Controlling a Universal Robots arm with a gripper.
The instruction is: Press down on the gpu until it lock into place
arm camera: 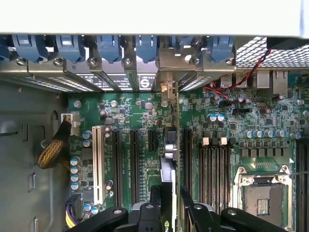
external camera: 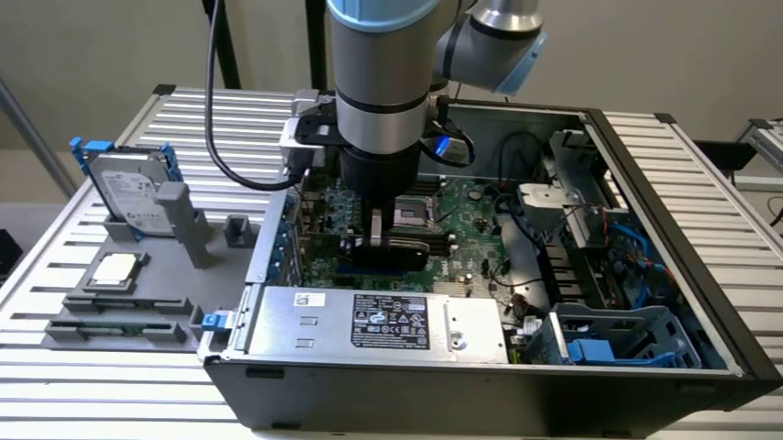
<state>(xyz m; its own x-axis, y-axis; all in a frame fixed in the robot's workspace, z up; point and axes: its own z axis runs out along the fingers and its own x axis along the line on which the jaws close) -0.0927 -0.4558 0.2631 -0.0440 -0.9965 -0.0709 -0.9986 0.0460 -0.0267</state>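
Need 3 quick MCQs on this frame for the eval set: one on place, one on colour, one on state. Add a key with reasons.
1. Where is the gpu?
A. On the grey fixture beside the case
B. Standing on the motherboard, under the gripper
C. On top of the power supply

2. What colour is the odd-one-out long expansion slot among the black ones?
A. White
B. Red
C. Yellow

3. How is the CPU socket?
A. Covered by a fan cooler
B. Buried under cables
C. Bare, no cooler on it

Key:
1 B, the card stands on edge on the board inside the case, directly below the arm's tool.
2 A, the wrist view shows one white slot beside several black ones.
3 C, the socket's metal frame and centre are exposed.
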